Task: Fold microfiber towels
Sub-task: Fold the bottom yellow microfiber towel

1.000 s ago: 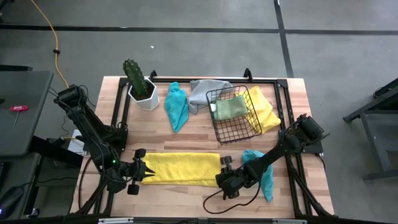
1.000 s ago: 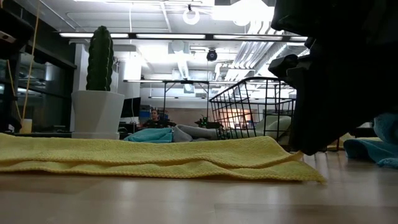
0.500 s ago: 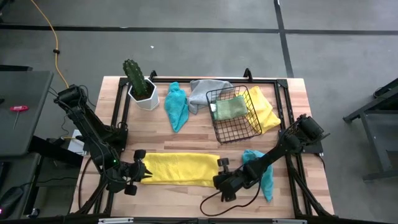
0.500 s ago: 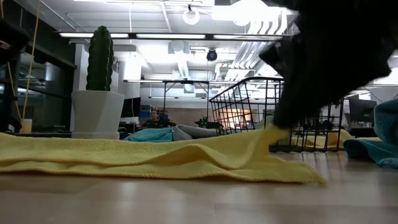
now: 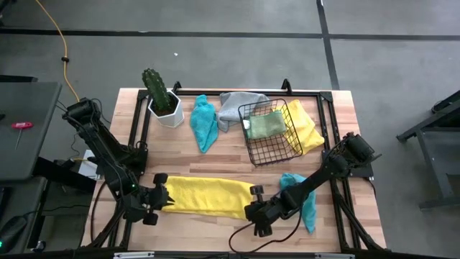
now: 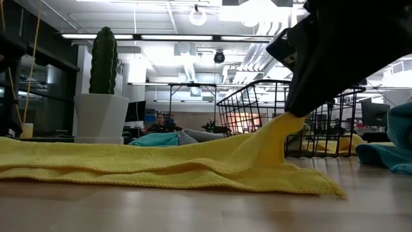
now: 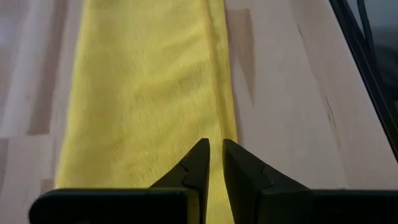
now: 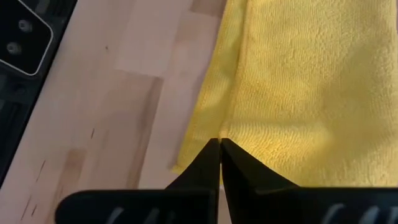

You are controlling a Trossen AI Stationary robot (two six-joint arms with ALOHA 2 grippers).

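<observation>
Bright ceiling strip lights [image 6: 174, 37] glare in the low view; the near tabletop [image 6: 193, 209] is blurred.

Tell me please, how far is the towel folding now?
Done: one green towel lies folded in the wire basket. In hand: the long yellow towel, already halved, pinched by the right gripper, its right end lifted. Left: teal towels, grey towel, second yellow towel.

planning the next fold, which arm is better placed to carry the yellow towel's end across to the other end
Right, probably. The right pincer is shut on the yellow towel and has that end lifted off the table in the low view. The left pincer hovers over the opposite end.
</observation>
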